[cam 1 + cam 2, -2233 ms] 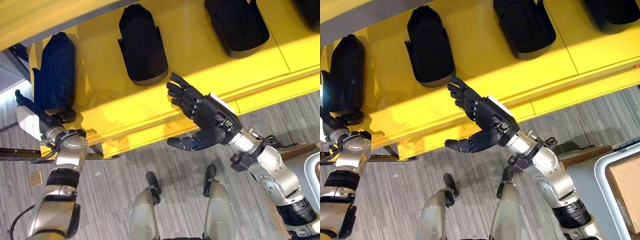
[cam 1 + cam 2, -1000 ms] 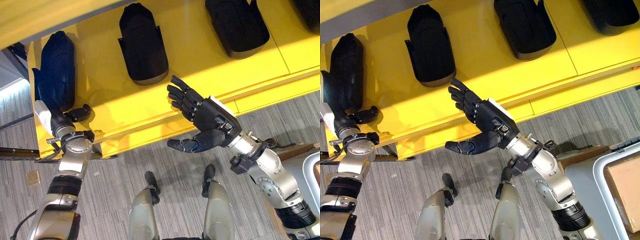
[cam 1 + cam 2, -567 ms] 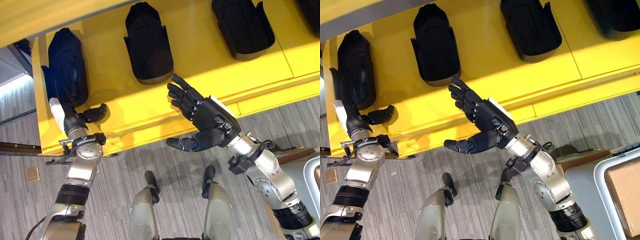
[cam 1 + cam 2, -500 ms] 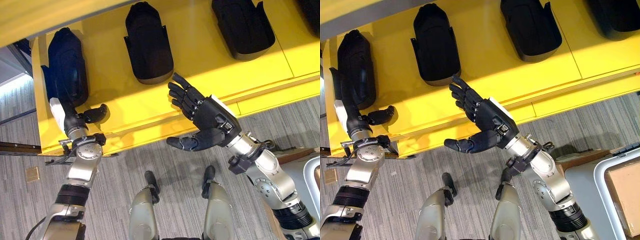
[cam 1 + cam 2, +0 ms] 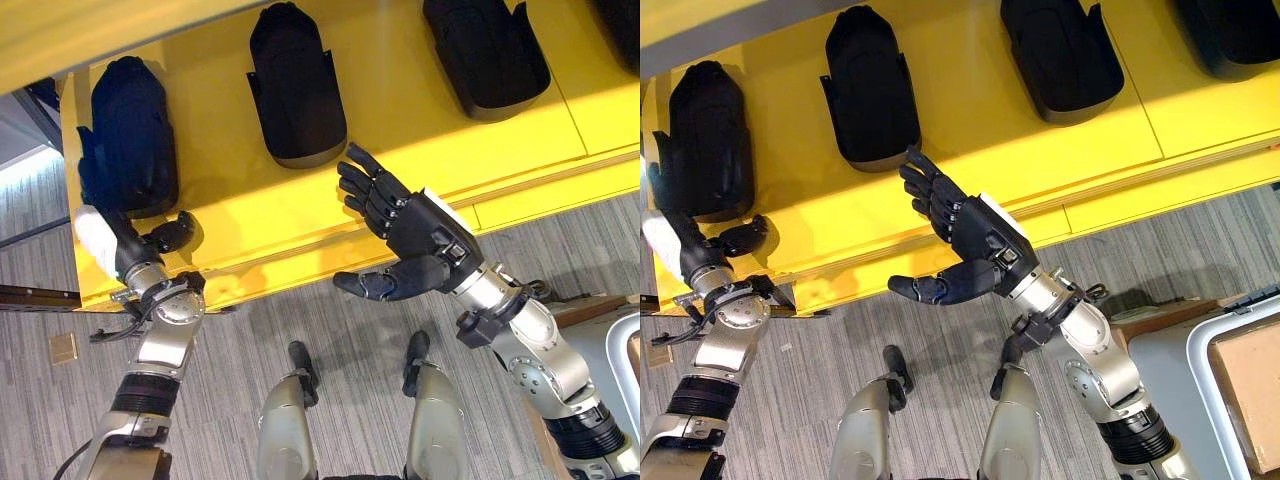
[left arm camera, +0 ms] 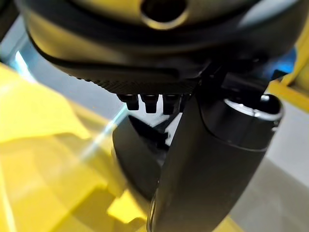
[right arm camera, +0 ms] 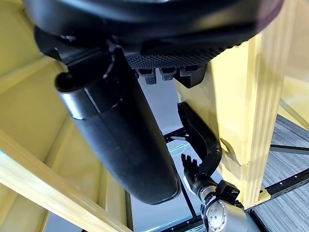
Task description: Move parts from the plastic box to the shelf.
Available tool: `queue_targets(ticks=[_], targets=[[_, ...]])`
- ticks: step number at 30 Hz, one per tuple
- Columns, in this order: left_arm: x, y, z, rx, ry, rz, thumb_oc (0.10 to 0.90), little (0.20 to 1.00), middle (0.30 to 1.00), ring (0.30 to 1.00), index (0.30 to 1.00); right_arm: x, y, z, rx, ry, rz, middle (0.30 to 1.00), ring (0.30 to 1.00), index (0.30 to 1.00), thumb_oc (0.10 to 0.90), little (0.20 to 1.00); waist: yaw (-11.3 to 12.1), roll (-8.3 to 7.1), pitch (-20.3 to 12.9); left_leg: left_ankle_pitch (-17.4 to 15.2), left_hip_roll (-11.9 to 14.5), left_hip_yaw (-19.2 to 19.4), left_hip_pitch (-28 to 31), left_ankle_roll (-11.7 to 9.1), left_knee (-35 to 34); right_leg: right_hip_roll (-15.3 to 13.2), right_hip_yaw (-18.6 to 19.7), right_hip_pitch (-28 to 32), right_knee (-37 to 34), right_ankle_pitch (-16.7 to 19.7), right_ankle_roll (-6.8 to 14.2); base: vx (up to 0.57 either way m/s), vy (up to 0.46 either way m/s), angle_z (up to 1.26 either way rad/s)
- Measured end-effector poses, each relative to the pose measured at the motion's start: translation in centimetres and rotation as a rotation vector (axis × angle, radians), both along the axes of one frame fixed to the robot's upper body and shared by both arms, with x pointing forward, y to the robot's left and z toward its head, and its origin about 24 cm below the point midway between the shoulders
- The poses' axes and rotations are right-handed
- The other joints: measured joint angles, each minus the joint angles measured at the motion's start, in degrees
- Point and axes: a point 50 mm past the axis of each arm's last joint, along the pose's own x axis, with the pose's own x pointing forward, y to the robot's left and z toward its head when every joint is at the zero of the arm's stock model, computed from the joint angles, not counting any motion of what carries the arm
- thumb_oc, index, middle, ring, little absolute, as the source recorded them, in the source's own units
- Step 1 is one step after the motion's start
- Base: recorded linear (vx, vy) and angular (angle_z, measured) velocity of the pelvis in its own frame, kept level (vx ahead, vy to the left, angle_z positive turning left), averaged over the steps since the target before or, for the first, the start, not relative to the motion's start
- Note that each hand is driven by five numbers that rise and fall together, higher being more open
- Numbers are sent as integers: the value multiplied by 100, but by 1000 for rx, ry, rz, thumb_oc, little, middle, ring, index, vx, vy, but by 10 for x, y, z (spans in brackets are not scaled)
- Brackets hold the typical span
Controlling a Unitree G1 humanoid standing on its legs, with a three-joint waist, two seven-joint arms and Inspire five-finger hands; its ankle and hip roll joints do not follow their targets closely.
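From my console, black parts line the yellow shelf at top, right hand spread wide, left hand at left, grip unreadable; right-eye view adds a grey bin at lower right.

Black parts lie flat, seemingly, on yellow shelf.

1. A bright yellow flat-boarded shelf spans the far side above grey striped carpet floor.
2. Four black moulded plastic parts lie on it in a row: left, middle, right, far right.
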Motion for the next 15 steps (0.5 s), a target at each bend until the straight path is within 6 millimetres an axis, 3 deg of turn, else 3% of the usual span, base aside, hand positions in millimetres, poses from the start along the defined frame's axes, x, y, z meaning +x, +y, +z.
queue_targets(ticks=[6,9,15], targets=[[-1,10,9,-23,-70,40,900,1000,1000,1000,1000,0,0,0,-1,1,0,1000,1000,1000,900,1000,6,1,0,0,-3,9,6,1,11,-8,11,-4,13,0,0,3,7,0],[-3,8,14,-15,-148,43,900,1000,1000,1000,1000,0,0,0,-1,3,0,1000,1000,1000,900,1000,-2,0,0,0,-2,9,-1,1,11,-7,11,-10,13,0,0,0,-28,0],[-12,-10,47,87,-422,64,900,1000,1000,1000,1000,0,0,-1,-10,-3,-5,1000,1000,1000,900,1000,4,-6,2,-3,0,4,-20,-2,7,-1,8,-22,10,-2,1,-5,-54,0]])
